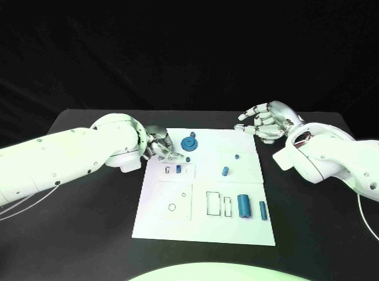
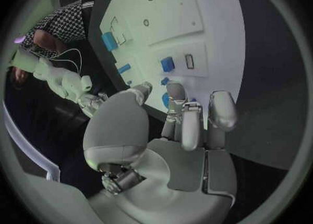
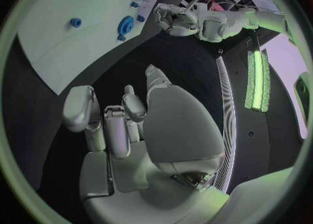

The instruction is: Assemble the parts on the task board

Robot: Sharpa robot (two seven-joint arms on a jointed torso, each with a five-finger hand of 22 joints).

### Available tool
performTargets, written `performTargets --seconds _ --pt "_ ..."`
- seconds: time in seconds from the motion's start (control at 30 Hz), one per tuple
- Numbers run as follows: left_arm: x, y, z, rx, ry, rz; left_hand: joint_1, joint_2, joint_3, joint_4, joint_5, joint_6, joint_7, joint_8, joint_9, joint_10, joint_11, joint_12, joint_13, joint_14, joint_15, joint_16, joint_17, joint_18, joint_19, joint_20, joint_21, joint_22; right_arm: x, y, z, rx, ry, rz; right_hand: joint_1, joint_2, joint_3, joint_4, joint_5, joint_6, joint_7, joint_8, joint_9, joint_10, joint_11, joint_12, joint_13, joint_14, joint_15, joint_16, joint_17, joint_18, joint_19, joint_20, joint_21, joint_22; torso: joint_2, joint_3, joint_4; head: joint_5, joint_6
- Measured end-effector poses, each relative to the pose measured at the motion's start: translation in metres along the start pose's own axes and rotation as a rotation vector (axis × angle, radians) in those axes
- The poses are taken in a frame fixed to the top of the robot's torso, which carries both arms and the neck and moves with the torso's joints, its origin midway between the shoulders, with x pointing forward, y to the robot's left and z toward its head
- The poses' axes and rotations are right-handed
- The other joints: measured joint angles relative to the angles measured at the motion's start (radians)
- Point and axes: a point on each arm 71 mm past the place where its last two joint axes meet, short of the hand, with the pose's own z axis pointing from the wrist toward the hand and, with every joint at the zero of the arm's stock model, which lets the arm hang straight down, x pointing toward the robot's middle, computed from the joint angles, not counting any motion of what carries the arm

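The white task board [image 1: 198,225] lies in the middle of the black table. A blue gear [image 1: 189,143] stands near its far left corner. My left hand [image 1: 162,146] hovers beside the gear at the board's left edge with its fingers bent. A small blue piece [image 2: 165,99] lies on the board just past that hand's fingertips. My right hand [image 1: 265,122] hangs above the table behind the board's far right corner, its fingers [image 3: 116,127] loosely bent around nothing. A blue square block [image 1: 179,169], two small pegs [image 1: 237,156] and a blue cylinder [image 1: 244,208] rest on the board.
A slim blue bar [image 1: 262,209] lies beside the cylinder near outlined slots [image 1: 213,203]. Round holes [image 1: 172,206] mark the board's left half. Bare black table [image 1: 79,234] extends on both sides. The right wrist view shows the gear [image 3: 125,24] and my left hand [image 3: 172,18].
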Motion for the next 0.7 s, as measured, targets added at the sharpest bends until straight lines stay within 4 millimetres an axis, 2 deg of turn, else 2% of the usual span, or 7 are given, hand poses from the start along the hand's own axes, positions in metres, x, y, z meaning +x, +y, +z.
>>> performTargets --seconds 0.1,0.3,0.37,0.7 --pt "-0.016 0.004 -0.001 -0.014 -0.031 -0.009 0.014 -0.002 0.0 0.0 0.0 -0.024 0.016 -0.04 -0.028 -0.011 0.011 0.0 -0.004 -0.003 0.015 0.0 0.0 0.0 -0.005 0.005 0.0 -0.002 -0.001 -0.001 0.0 0.004 -0.001 0.003 0.0 0.0 0.0 0.0 0.0 0.0 0.0 0.0 0.0 0.0 0.0 0.0 0.0 0.0 0.0 0.0 0.0 0.0 0.0 0.0 0.0 0.0 0.001 0.0002 0.0 0.0 0.003" --pt "-0.041 0.009 0.002 -0.042 -0.073 -0.024 0.015 -0.001 0.0 0.0 0.0 -0.036 0.028 -0.07 -0.051 -0.017 0.017 0.005 -0.008 0.001 0.02 0.0 0.0 0.0 -0.009 0.01 -0.004 -0.005 -0.002 -0.003 0.001 0.01 -0.005 0.006 0.0 0.0 0.0 0.0 0.0 0.0 0.0 0.0 0.0 0.0 0.0 0.0 0.0 0.0 0.0 0.0 0.0 0.0 0.0 0.0 0.0 0.0 0.002 0.0001 -0.0012 0.001 0.009" --pt "-0.045 0.009 0.006 -0.049 -0.078 -0.026 0.015 -0.001 0.0 0.0 0.0 -0.043 0.035 -0.087 -0.065 -0.022 0.022 0.005 -0.01 -0.004 0.025 0.0 0.0 0.0 -0.01 0.018 -0.004 -0.005 -0.002 -0.003 0.001 0.011 -0.006 0.007 0.0 0.0 0.0 0.0 0.0 0.0 0.0 0.0 0.0 0.0 0.0 0.0 -0.002 0.0 0.0 0.0 0.0 0.0 0.0 0.0 -0.004 -0.002 0.002 0.0001 -0.001 0.002 0.01" --pt "-0.054 0.014 0.024 -0.095 -0.068 -0.029 0.015 -0.001 0.0 0.0 0.0 -0.043 0.035 -0.091 -0.071 -0.023 0.023 0.005 -0.012 0.0 0.029 0.0 0.0 0.0 -0.01 0.018 -0.004 -0.005 -0.002 -0.003 0.001 0.014 -0.007 0.01 0.0 0.0 0.0 0.0 0.0 0.0 0.0 0.0 0.0 0.0 0.0 0.0 -0.002 0.0 0.0 0.0 0.0 0.0 0.0 0.0 -0.004 -0.003 0.002 -0.0003 0.0 0.003 0.008"
